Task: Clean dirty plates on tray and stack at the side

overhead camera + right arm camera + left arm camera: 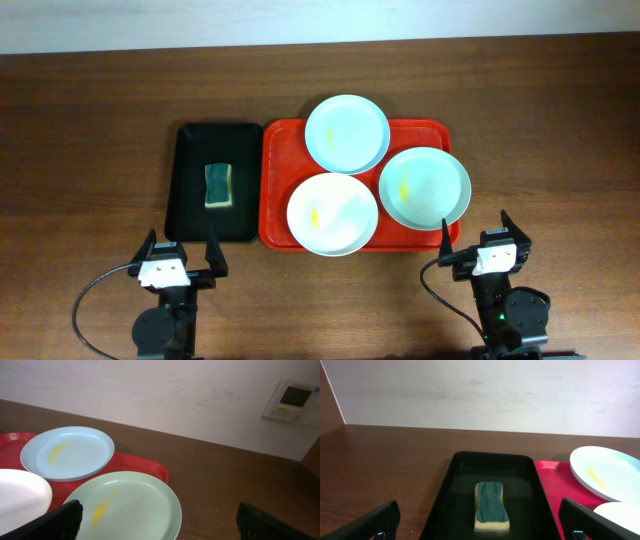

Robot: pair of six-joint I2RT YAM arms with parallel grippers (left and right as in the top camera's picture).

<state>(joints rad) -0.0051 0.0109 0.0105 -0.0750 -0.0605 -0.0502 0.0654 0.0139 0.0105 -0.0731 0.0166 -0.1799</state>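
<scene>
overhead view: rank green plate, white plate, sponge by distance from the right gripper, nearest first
From the right gripper:
1. Green plate, just ahead of it, at the right end of the red tray.
2. White plate, on the tray's near left part.
3. Sponge, far left, in the black tray.

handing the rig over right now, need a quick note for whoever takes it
Left gripper: open, empty, in front of the black tray holding the sponge.
Right gripper: open, empty, in front of the red tray.
White plate, pale blue plate and pale green plate lie on the red tray, each yellow-smeared.
Done: nothing wiped or stacked.
Left: wipe all three, stack them at the side.
</scene>
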